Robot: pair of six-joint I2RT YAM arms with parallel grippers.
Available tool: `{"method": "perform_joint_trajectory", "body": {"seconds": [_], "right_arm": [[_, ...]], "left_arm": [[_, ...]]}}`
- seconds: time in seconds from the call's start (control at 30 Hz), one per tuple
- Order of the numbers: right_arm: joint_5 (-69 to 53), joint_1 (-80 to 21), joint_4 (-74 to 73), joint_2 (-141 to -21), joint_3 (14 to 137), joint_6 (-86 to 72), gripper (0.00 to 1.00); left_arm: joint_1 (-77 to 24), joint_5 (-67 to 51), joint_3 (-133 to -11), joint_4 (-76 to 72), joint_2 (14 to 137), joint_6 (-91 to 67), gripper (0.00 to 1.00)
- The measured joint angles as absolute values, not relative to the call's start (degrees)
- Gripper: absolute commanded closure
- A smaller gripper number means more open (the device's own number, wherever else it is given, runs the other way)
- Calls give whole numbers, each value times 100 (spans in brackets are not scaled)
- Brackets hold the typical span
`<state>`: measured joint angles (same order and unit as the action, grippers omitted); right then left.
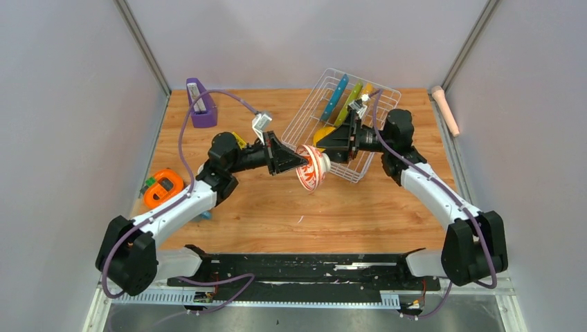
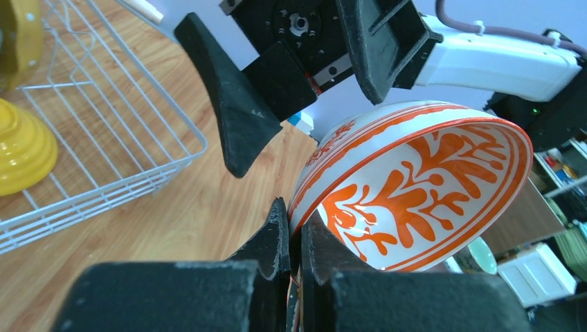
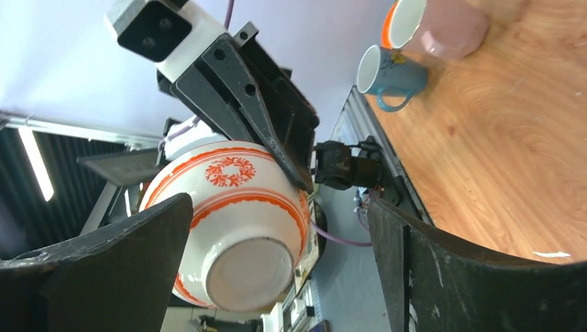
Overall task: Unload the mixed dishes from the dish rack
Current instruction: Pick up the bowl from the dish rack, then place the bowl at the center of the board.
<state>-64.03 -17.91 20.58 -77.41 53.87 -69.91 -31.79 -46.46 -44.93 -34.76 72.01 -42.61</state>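
the red-and-white patterned bowl [image 1: 311, 168] is up in the air just outside the near side of the dish rack [image 1: 302, 104], tipped on its edge above the wooden table [image 1: 277, 214]. the left gripper [image 2: 294, 238] has it by the rim: its jaws are pinched tight, one finger inside the bowl and one against the outside. the right gripper [image 3: 277, 242] reaches out from over the rack and faces the bowl's base, its jaws spread wide to either side of the bowl and gripping nothing.

inside the rack, a blue plate [image 1: 335, 97], a green plate [image 1: 350, 102] and a yellow plate [image 1: 365, 90] stand on edge among the prongs toward the far end. a plain yellow bowl [image 2: 21, 149] lies upside down on the rack floor nearer the held bowl.

a pinkish cup [image 3: 443, 24] and a small blue cup [image 3: 387, 69] are out of the rack, close together on the table. left of the rack, by the far edge of the table, sits a purple holder [image 1: 201, 104]. an orange round gadget [image 1: 163, 188] lies well to the rack's left, nearer the arms' bases.
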Motion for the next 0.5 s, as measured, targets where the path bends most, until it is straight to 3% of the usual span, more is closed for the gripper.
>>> {"method": "perform_joint_trajectory", "body": {"seconds": [0.3, 0.5], "right_arm": [[-5192, -1118, 786, -7227, 5319, -5909, 0], [-4281, -1076, 242, -6993, 5179, -5234, 0]], "left_arm": [[-3181, -2871, -4309, -982, 5911, -3640, 100], [-3177, -1487, -4195, 735, 5983, -3542, 100]]}}
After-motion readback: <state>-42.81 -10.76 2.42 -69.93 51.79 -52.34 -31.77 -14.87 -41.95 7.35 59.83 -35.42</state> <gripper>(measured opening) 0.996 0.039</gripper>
